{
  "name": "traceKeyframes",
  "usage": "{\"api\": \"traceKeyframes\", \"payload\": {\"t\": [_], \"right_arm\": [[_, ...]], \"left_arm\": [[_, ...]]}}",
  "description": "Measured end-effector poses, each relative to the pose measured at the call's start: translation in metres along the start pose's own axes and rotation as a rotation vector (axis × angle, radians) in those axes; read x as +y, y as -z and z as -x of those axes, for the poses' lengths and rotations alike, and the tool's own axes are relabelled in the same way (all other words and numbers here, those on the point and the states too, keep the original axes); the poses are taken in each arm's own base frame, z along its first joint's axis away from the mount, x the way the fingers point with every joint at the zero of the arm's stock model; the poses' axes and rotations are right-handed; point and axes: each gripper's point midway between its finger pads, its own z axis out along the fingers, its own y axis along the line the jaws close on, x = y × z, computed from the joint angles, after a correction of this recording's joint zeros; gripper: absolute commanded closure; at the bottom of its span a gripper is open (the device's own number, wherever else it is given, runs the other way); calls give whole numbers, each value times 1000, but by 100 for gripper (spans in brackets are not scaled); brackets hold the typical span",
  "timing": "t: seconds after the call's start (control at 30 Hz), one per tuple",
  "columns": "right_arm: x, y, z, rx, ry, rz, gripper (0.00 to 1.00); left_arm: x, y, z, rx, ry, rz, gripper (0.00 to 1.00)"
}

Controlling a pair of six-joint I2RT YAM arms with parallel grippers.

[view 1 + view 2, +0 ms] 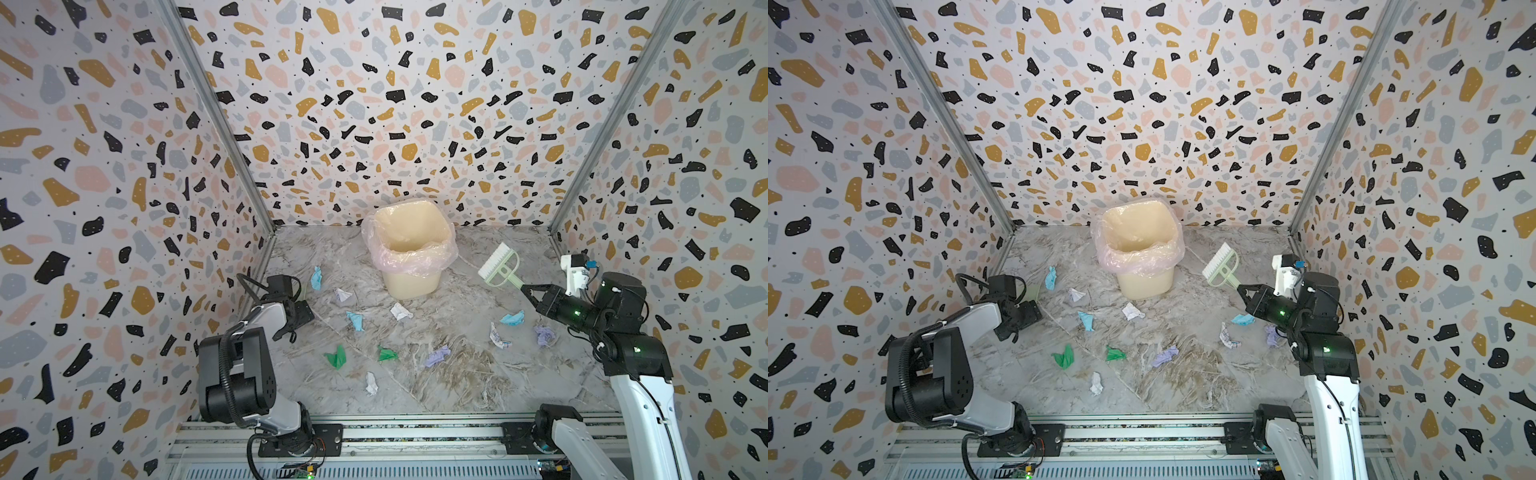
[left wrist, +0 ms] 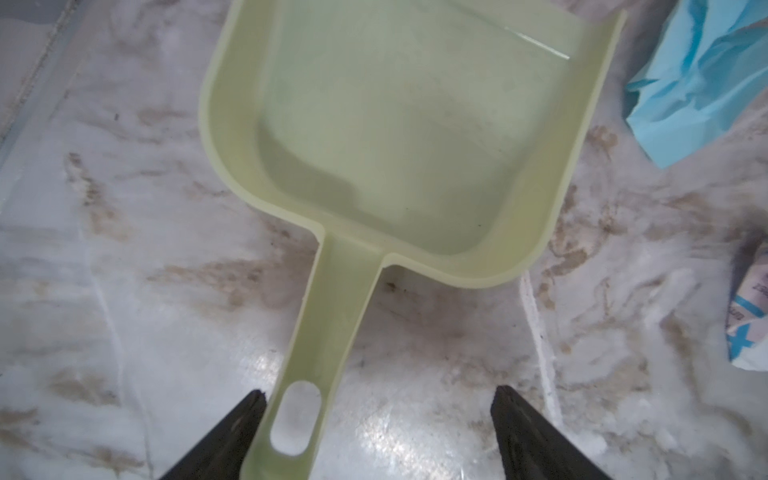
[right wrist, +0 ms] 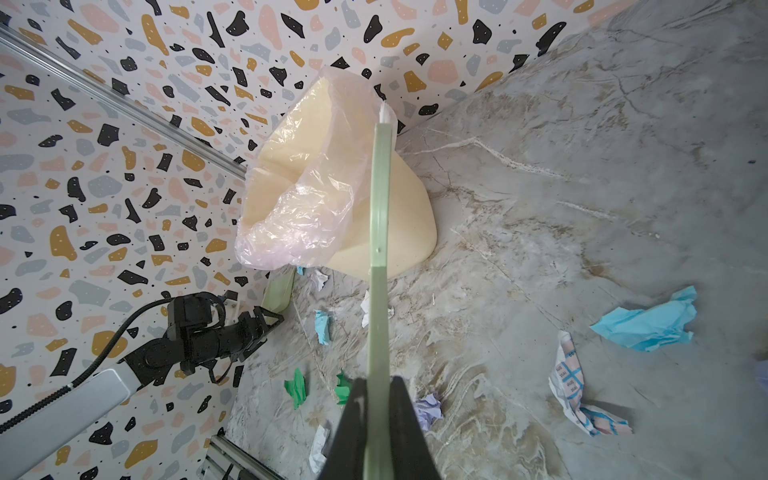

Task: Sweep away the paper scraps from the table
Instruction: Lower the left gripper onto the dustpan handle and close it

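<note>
Several paper scraps lie over the table (image 1: 457, 386): light blue (image 1: 316, 277), white (image 1: 400, 311), green (image 1: 336, 356), lilac (image 1: 437, 356) and a printed white one (image 1: 497, 336). My right gripper (image 1: 525, 289) (image 3: 376, 380) is shut on the handle of the pale green brush (image 1: 498, 264), which it holds above the table at the right with the bristles toward the bin. My left gripper (image 1: 305, 311) (image 2: 379, 392) is open at the far left. Its jaws straddle the handle end of the pale green dustpan (image 2: 395, 137), which lies flat, with one finger (image 2: 249, 415) right beside the handle.
A cream bin (image 1: 409, 249) with a clear plastic liner stands at the back middle. Speckled walls close in the left, back and right. A metal rail (image 1: 415, 436) runs along the front edge. A light blue scrap (image 2: 698, 83) lies beside the dustpan's mouth.
</note>
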Motion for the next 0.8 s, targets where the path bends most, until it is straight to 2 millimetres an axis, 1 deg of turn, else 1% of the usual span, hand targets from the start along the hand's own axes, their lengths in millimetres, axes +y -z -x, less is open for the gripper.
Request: {"api": "traceKeyframes", "payload": {"t": [0.27, 0.4, 0.5, 0.57, 0.8], "right_arm": [[-1, -2, -1, 8, -6, 2, 100], [-2, -3, -2, 10, -7, 5, 100], [-3, -4, -2, 13, -8, 5, 100], [-3, -4, -3, 14, -9, 4, 100], [-5, -6, -5, 22, -14, 6, 100]], "left_arm": [[-15, 3, 0, -3, -7, -63, 21], [-33, 5, -6, 5, -40, -103, 21], [-43, 6, -10, 9, -71, -114, 22], [-42, 7, -10, 1, -79, -98, 24], [-20, 26, 8, -134, -47, 5, 35]]}}
